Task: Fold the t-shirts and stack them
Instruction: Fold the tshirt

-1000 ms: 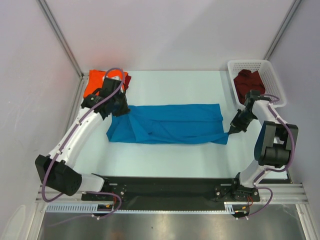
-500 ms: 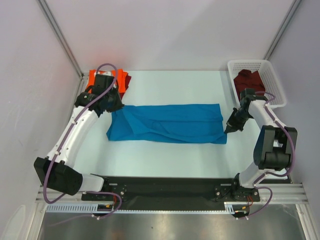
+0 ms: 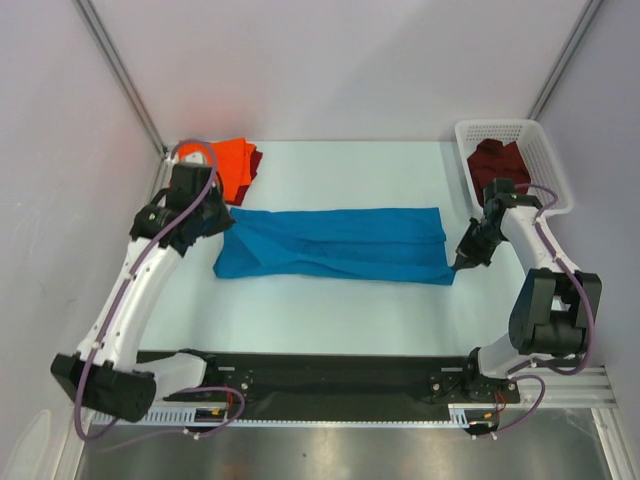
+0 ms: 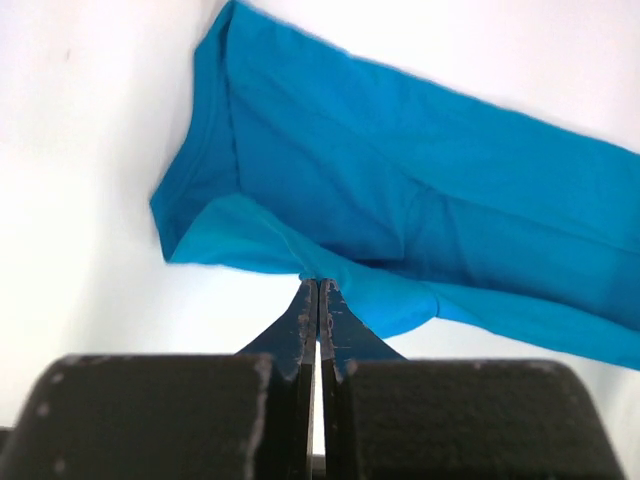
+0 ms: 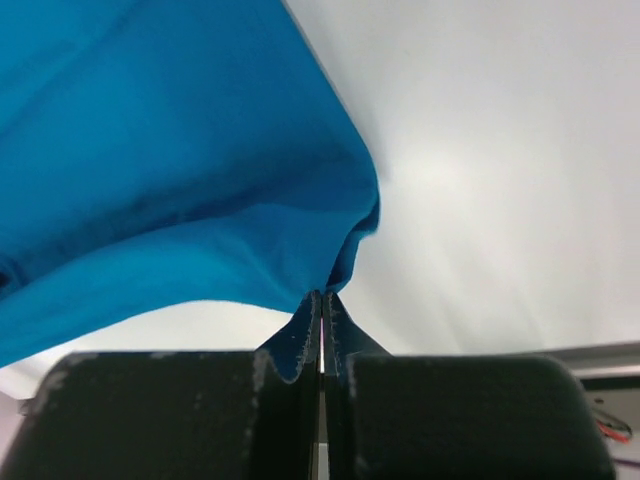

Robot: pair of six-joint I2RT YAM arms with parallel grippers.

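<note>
A bright blue t-shirt [image 3: 335, 245] lies folded into a long band across the middle of the table. My left gripper [image 3: 226, 222] is shut on the band's near edge, toward its left end; in the left wrist view its closed tips [image 4: 318, 284] pinch a fold of blue t-shirt [image 4: 420, 190]. My right gripper [image 3: 462, 262] is shut on the band's lower right corner, and the right wrist view shows the tips [image 5: 322, 296] clamped on blue t-shirt [image 5: 170, 150]. An orange t-shirt [image 3: 232, 166] lies folded at the back left on a maroon t-shirt [image 3: 254, 160].
A white lattice basket [image 3: 545, 150] stands at the back right with a crumpled maroon t-shirt [image 3: 495, 162] inside. Grey walls close in the table on the left, back and right. The black base rail [image 3: 330, 375] runs along the near edge.
My left arm has swung out to the left, uncovering the orange shirt. The right gripper has shifted only slightly, keeping its corner.
</note>
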